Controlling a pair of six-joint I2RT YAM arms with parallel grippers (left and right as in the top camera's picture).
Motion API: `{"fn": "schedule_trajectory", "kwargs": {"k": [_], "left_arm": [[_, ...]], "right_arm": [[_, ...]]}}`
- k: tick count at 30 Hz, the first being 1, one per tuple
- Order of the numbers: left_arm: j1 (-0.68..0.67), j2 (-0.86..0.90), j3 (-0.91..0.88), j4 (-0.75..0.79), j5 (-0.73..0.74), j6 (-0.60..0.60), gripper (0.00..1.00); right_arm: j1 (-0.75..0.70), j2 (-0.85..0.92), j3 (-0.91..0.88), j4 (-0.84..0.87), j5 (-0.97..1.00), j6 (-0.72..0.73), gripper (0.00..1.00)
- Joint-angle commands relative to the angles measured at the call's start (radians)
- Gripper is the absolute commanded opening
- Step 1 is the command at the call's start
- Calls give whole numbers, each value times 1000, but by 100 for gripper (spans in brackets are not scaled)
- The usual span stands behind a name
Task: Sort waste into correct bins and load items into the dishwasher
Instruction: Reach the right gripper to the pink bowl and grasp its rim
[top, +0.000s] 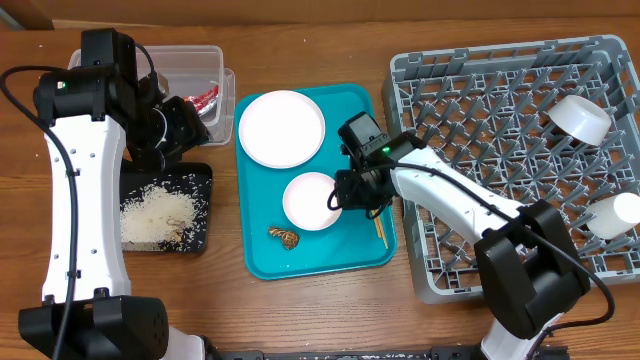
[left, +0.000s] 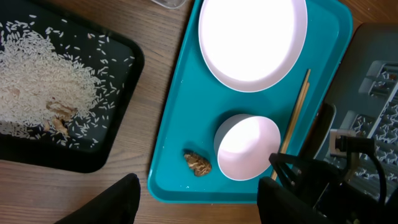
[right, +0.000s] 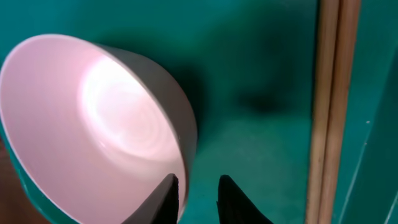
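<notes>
A pale pink bowl (top: 312, 200) (left: 247, 146) (right: 93, 124) sits on the teal tray (top: 352, 110). My right gripper (top: 340, 196) (right: 198, 182) straddles its right rim, one finger inside and one outside. The jaws stand narrowly open, with a strip of tray showing between the outer finger and the bowl wall. Wooden chopsticks (top: 381, 232) (right: 329, 93) lie just to the right. A round white plate (top: 281, 127) (left: 252, 40) and a brown food scrap (top: 284, 238) (left: 198, 163) also lie on the tray. My left gripper (top: 188, 125) (left: 199, 186) hangs open and empty, left of the tray.
A black tray (top: 205, 178) (left: 127, 74) at the left holds rice (top: 155, 212). Behind it is the clear tub (top: 190, 58) with a red wrapper (top: 206, 97). The grey dish rack (top: 480, 110) at the right holds two white pieces (top: 578, 118) (top: 615, 215).
</notes>
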Motion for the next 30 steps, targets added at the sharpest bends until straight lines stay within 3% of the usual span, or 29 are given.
{"fn": "schedule_trajectory", "kwargs": {"k": [1, 21, 25, 30], "left_arm": [[-5, -23, 26, -3, 14, -10, 63], [-5, -23, 26, -5, 14, -10, 64], [-5, -23, 26, -4, 14, -10, 64], [-5, -23, 26, -4, 14, -10, 64]], "right_arm": [[5, -3, -33, 16, 21, 48, 25], [5, -3, -111, 71, 21, 53, 25], [5, -3, -110, 84, 21, 53, 4], [2, -3, -89, 57, 21, 53, 4]]}}
